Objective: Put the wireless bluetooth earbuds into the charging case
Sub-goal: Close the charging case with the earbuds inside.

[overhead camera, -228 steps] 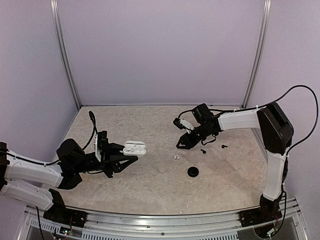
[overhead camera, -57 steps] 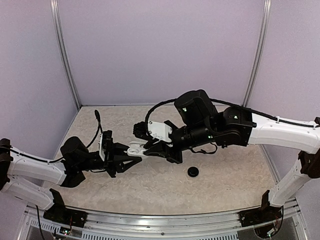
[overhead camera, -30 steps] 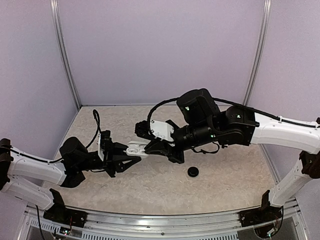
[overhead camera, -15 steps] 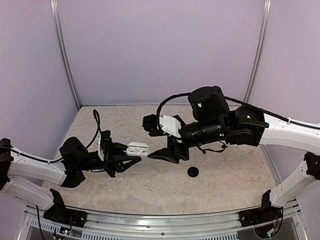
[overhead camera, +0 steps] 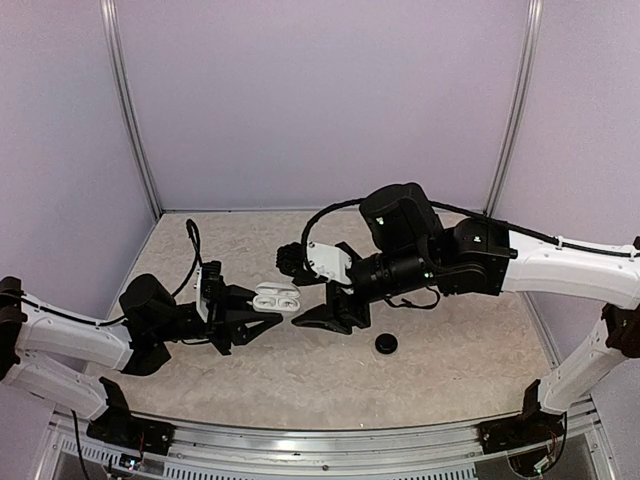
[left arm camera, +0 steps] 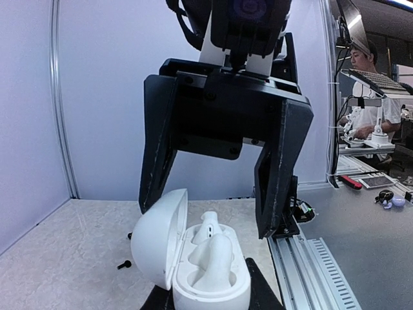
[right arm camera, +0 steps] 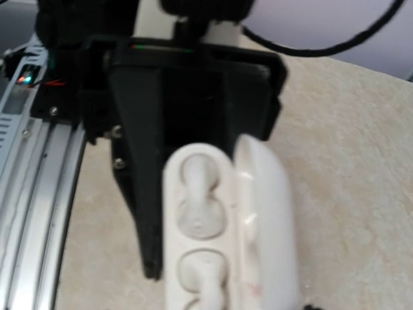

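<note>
Compared with one second earlier, the right gripper [overhead camera: 305, 308] is no longer pressing closed fingertips against the case [overhead camera: 277, 297]. Its jaws are now standing partly open and are sitting slightly back from the case.

Left gripper [overhead camera: 262, 312]: the jaws are clamping the lower body of the case and holding it above the table [overhead camera: 300, 385]. The case is sitting between these jaws with its sockets facing up. The lid [left arm camera: 160, 240] is standing open on the left of the jaws, as the left wrist camera sees it.

Both earbuds [left arm camera: 211, 248] are sitting inside the case, one behind the other, each in its own socket. Whether they are pressed fully home cannot be told.

Right gripper: the open jaws are straddling the space just above and behind the case. One finger [left arm camera: 158, 161] is hanging beyond the lid and the other is hanging on the opposite side. In the top view the fingers are standing just apart from the case.

Further out, a black disc [overhead camera: 386, 343] is lying on the table to the right of the right jaws, well apart from the case. A small dark piece [left arm camera: 124, 263] is lying on the table beyond the lid.
</note>
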### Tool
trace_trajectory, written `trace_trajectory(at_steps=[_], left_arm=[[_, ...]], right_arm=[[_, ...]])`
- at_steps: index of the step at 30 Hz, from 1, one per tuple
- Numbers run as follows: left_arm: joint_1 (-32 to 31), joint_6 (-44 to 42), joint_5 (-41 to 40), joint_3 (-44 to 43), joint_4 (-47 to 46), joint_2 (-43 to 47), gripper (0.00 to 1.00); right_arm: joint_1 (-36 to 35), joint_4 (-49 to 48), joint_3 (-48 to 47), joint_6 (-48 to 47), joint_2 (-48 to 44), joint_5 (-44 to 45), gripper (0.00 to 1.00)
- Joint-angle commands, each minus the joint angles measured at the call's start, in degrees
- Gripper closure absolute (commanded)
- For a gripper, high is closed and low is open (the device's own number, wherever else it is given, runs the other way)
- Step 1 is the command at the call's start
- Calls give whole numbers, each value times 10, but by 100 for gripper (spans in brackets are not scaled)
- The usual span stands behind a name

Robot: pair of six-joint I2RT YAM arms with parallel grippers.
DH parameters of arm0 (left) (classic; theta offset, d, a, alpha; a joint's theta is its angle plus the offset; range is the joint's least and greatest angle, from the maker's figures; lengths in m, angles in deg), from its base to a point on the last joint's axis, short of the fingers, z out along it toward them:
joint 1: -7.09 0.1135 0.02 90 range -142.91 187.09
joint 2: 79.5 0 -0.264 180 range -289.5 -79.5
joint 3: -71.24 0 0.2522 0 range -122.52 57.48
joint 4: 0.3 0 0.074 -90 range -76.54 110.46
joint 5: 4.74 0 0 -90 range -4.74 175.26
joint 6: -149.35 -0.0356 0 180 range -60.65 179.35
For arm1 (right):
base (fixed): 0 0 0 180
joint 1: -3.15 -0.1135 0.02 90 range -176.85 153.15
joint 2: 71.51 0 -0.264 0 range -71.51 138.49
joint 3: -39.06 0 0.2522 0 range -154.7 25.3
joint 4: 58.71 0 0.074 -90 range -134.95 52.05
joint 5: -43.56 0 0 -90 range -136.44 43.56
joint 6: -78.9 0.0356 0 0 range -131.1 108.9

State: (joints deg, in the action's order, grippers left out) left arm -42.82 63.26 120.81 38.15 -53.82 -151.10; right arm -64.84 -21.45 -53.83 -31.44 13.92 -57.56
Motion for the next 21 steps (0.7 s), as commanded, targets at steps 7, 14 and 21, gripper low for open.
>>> trace_trajectory(at_steps=[7,14,21], left_arm=[[-1,3,-9,-10,-17,2,100],[-1,6,-6,-10,-18,1,100],[0,6,-13,-11,-12,3,100]], right_arm=[[4,9,9,-23,-16,-78,48],[5,8,16,-21,-14,-71,61],[5,25,2,-29,-5,-98,71]])
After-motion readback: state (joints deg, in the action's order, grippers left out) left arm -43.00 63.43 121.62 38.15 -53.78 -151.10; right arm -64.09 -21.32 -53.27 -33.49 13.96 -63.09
